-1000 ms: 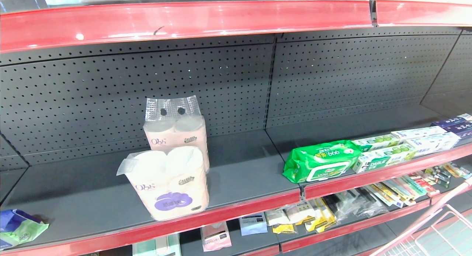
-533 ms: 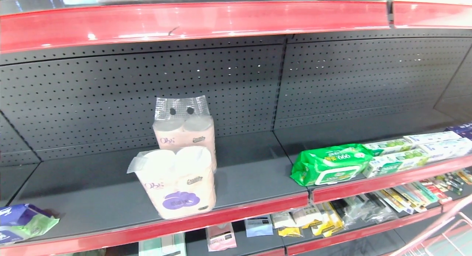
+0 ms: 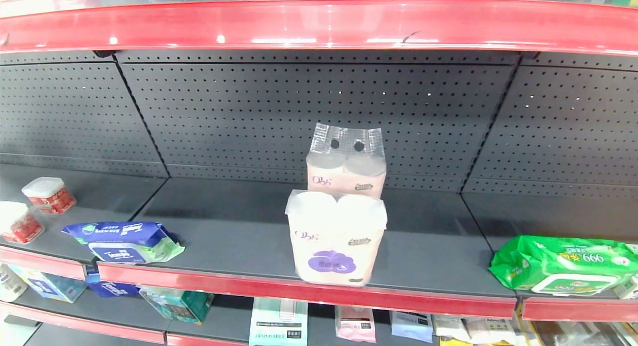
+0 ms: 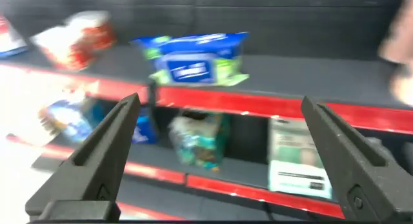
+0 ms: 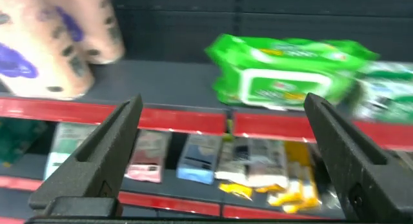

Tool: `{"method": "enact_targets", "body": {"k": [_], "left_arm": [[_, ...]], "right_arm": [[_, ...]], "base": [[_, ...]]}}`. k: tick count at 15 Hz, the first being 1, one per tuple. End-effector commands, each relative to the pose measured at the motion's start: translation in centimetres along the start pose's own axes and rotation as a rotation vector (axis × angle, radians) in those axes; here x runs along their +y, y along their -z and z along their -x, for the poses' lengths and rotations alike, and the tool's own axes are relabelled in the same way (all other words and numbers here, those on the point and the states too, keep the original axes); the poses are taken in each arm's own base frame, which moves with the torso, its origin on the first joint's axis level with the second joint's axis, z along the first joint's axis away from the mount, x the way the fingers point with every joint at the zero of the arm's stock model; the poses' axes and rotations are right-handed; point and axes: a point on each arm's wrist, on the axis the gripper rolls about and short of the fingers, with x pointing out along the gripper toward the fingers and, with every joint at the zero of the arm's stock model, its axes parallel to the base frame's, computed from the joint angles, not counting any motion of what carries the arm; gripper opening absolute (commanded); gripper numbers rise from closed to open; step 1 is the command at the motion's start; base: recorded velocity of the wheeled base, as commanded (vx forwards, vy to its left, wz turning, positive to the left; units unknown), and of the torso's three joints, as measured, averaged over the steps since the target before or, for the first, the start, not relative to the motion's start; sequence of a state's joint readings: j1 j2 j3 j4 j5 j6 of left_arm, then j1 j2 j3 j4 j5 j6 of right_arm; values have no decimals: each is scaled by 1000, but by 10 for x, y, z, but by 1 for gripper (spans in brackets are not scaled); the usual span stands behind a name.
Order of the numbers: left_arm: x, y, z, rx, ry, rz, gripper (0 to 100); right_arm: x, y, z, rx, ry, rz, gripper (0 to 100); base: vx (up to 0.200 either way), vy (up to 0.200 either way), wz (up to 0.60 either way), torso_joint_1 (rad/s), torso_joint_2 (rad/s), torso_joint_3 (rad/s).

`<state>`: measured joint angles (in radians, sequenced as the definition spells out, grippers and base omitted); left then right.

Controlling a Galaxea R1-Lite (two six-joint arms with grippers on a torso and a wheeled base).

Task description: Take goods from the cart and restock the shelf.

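Left tool: the left tool (image 4: pixel 219 100) is held with its fingers spread wide and nothing between them, and is faced toward the blue wet-wipe pack (image 4: pixel 193 56).
Right tool: the right tool (image 5: pixel 224 98) is likewise spread wide and empty, and is faced toward the green wet-wipe pack (image 5: pixel 290 69).
Goods placed: the front toilet-roll pack (image 3: pixel 336 241) is stood at the red lip (image 3: pixel 309 291) of the shelf (image 3: pixel 229 226). The rear toilet-roll pack (image 3: pixel 346 164) is stood just behind it, at its 12 o'clock.
Neighbours: the blue wet-wipe pack is laid well apart at 9 o'clock of the front pack, and the green one well apart at 3 to 4 o'clock.
Step in hand: with both tools empty, the moment is judged to fall between a placement and the next fetch.
Next move: a return to the cart is called for, then a grasp on one item. Bare shelf at 9 and 3 o'clock of the roll packs could be filled.
Heading: both roll packs are stood upright, with the long axis of the rolls running straight up and down. Their printed faces are turned toward the aisle.
Rear flap: the clear carrying flap with two holes is pointed up at 12 o'clock.
Front top: its wrap is seen flattened over the roll ends.
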<state>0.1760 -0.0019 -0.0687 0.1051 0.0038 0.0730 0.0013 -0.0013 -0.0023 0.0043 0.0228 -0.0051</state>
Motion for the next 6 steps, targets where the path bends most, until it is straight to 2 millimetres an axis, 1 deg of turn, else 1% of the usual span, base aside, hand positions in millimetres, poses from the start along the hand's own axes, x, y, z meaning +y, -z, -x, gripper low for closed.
{"method": "enact_targets", "body": {"k": [1,6], "left_arm": [[1,-1,0,-3,-26,3,100],[1,-1,0,-2,-46,3,100]], "right_arm": [[0,0,0,1,-1,1,100],[0,0,0,2,7,7,100]], "base": [[0,0,0,0,0,0],[0,0,0,0,0,0]]}}
